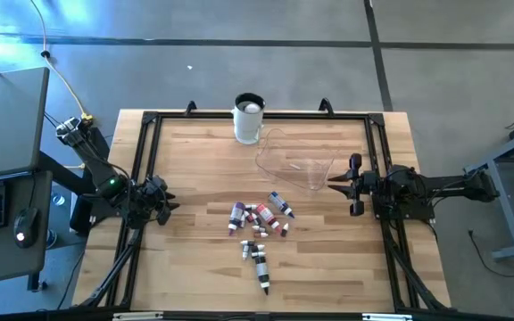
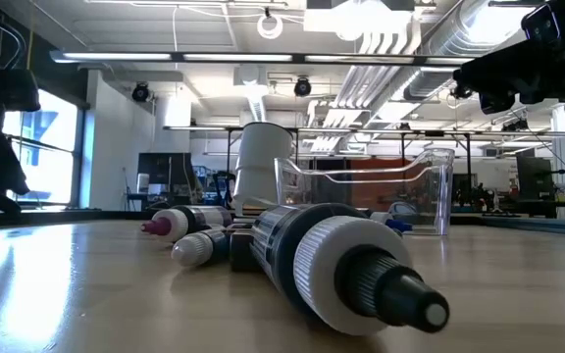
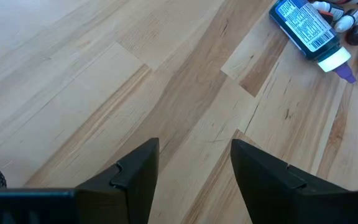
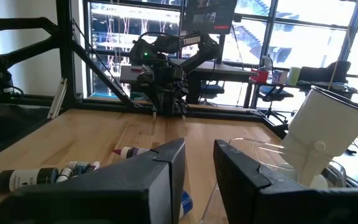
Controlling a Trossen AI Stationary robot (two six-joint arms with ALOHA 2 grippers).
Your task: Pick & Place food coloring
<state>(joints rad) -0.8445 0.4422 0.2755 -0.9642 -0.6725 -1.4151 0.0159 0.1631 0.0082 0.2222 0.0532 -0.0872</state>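
Neither arm holds anything; you're at the reach stage, no bottle picked yet. Bottles (image 1: 259, 223) lie in a loose heap mid-table, toward the front half; bowl (image 1: 297, 162) sits behind them to the right, cup (image 1: 249, 118) at the back edge beside the bowl.

Left gripper (image 1: 161, 201) hovers low at the table's left side, fingers apart, bare wood between them in its wrist view; the nearest blue-labelled bottle (image 3: 305, 26) is well ahead of it. Right gripper (image 1: 353, 185) sits just beside the bowl's right wall, fingers a narrow gap apart, empty.

Doing it well, my call: go for an outlier, not the packed middle; the blue-labelled bottle lying apart at the heap's right is the cleanest grab; line your fingers across its body, not along it; come straight down, close on the body rather than the tapered cap; round bottles will likely roll if you nudge one side first. Watch the right arm near the bowl; it looks light and easy to shove.

Counts: bottles, roughly fifteen, exact number hard to tell where they overlap; one bowl; one cup; two arms.
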